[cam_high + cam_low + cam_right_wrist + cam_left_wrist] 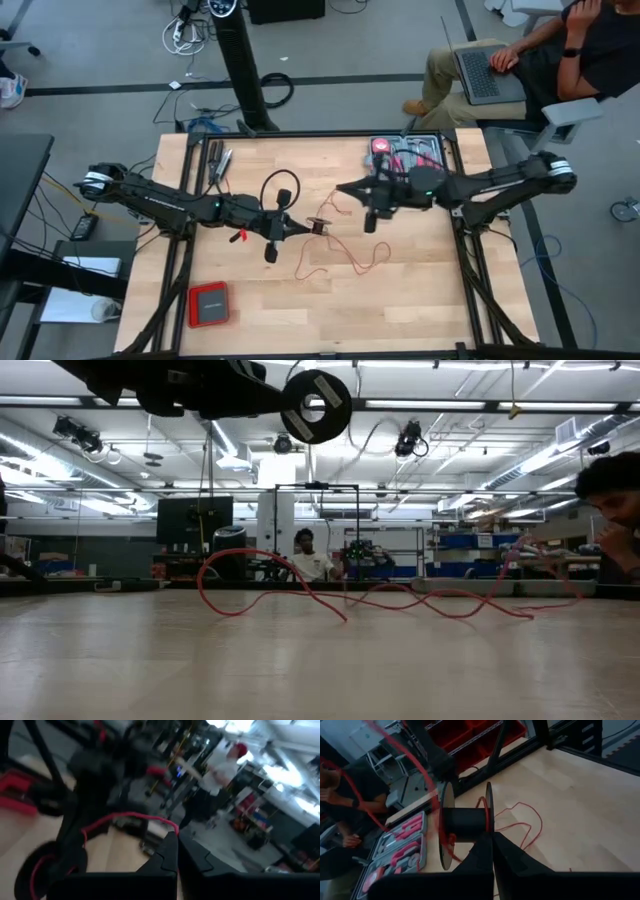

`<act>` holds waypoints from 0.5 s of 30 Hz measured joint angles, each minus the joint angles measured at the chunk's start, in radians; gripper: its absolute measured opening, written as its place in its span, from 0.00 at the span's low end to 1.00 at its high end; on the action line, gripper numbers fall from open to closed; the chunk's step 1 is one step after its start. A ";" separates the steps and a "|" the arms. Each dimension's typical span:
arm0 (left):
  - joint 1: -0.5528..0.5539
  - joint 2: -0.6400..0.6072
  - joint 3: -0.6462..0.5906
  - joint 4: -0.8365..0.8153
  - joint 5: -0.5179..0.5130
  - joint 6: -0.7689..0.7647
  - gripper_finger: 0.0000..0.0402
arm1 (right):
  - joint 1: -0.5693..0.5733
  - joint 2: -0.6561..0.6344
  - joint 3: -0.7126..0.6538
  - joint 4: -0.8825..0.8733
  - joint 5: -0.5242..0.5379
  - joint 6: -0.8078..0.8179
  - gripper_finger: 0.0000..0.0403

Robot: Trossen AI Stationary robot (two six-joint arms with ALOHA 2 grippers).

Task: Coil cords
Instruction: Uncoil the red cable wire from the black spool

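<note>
Left tool (492, 840) clamps the black spool (465, 824) mid-counter, right tool (176, 840) pinches the red cord (345, 255) trailing toward the near edge: keep tension, wind evenly.

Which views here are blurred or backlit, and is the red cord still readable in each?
High view: sharp, evenly lit, red cord thin but traceable. Low view: ceiling lights backlight the spool, cord clear on the table. Left wrist view: spool sharp, near cord strand smeared. Right wrist view: heavily blurred; cord readable from the right hand to the spool and on it.
</note>
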 joint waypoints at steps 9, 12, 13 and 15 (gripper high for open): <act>-0.006 0.000 0.000 0.024 0.003 0.000 0.00 | -0.046 0.150 0.000 -0.135 0.005 0.137 0.00; -0.012 0.000 0.000 0.040 0.004 0.001 0.00 | -0.062 0.170 0.000 -0.235 0.030 0.226 0.00; -0.013 0.000 0.000 0.043 0.004 0.004 0.00 | -0.067 0.176 0.000 -0.264 0.033 0.257 0.00; -0.014 0.000 0.000 0.054 0.004 0.012 0.00 | -0.077 0.180 0.000 -0.314 0.034 0.320 0.00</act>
